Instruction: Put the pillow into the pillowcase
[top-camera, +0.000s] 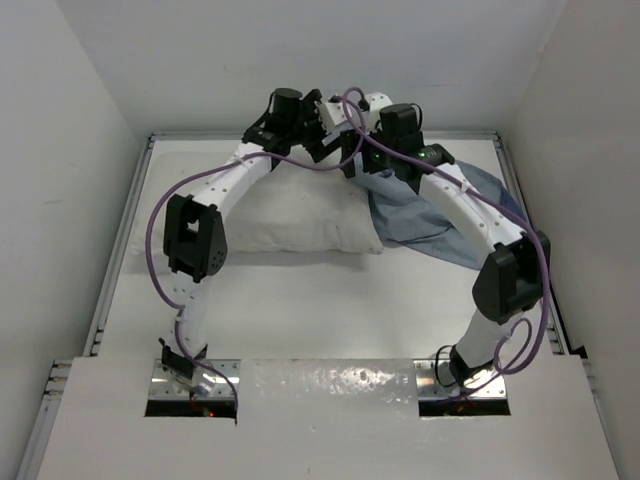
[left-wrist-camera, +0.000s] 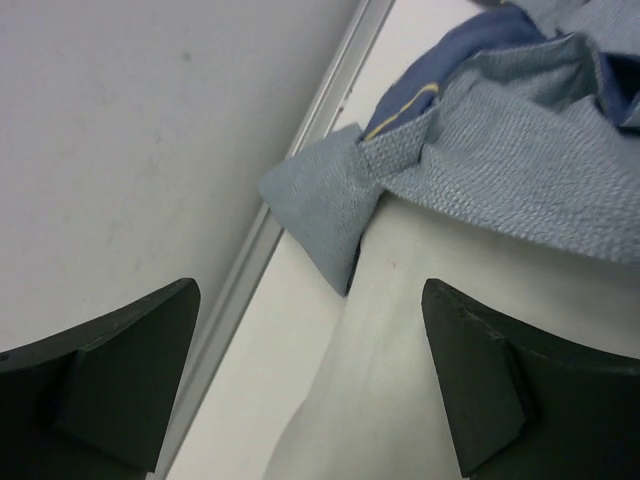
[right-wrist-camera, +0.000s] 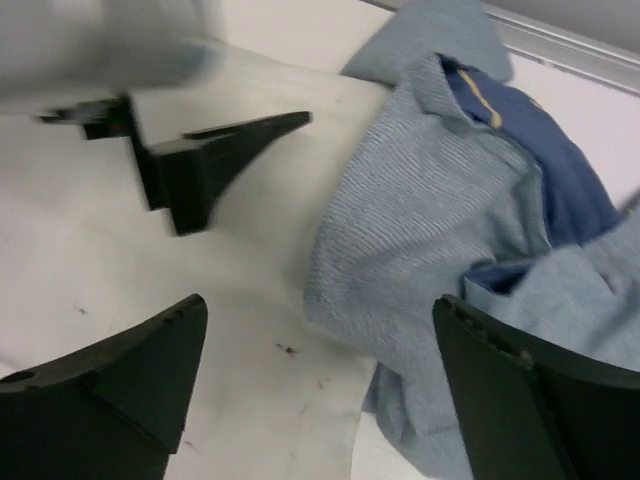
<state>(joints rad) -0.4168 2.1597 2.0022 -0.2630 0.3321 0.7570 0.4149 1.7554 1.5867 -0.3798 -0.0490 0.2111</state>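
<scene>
**Fig.** White surface (top-camera: 300, 310) with the pillow (top-camera: 290, 222) lying across its back left half, under the left arm's elbow. The pillowcase (top-camera: 425, 222), mostly grey-blue side showing, is bunched at the pillow's right end and overlaps its far right corner. Over that corner, the left gripper (left-wrist-camera: 310, 385) and right gripper (right-wrist-camera: 320, 395) hover close together, each with jaws spread wide, clear of the fabric.

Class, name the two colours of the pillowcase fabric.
Light grey-blue and darker navy; the pillowcase shows best in the right wrist view.
</scene>
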